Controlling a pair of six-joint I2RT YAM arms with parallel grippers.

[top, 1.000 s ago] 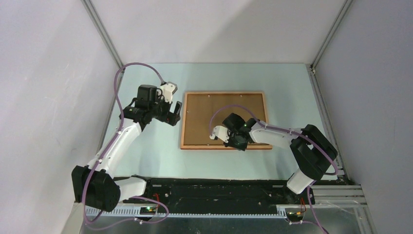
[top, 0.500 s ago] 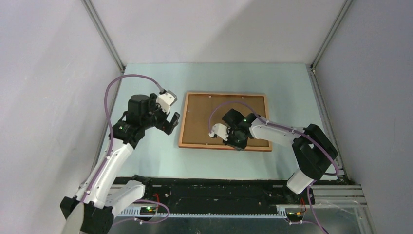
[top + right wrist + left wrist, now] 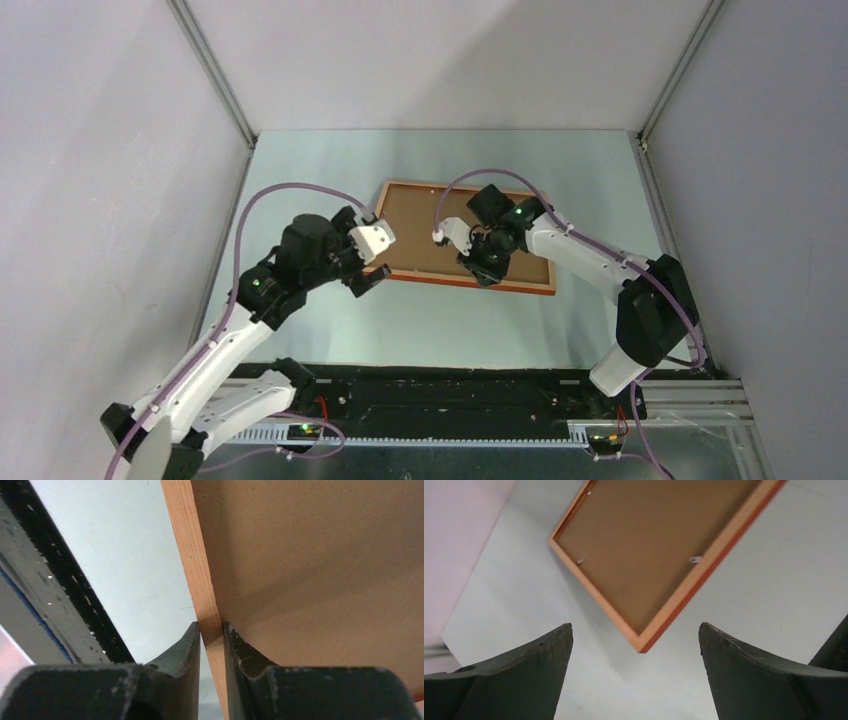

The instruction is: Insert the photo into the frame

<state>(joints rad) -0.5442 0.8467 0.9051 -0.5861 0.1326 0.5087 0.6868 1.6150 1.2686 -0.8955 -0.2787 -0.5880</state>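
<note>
I'm looking into a lab test cell: a pale tabletop (image 3: 440,330) boxed in by plain white panels (image 3: 100,150) on aluminium posts (image 3: 211,70). A black mounting rail (image 3: 450,385) and a slotted cable duct (image 3: 420,440) run along the near edge, and purple cables (image 3: 300,187) loop overhead. It is a bare robotics bench.

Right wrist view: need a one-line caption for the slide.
Right gripper pinching the wooden rail of the frame, brown backing board facing the camera, pale table alongside.
</note>
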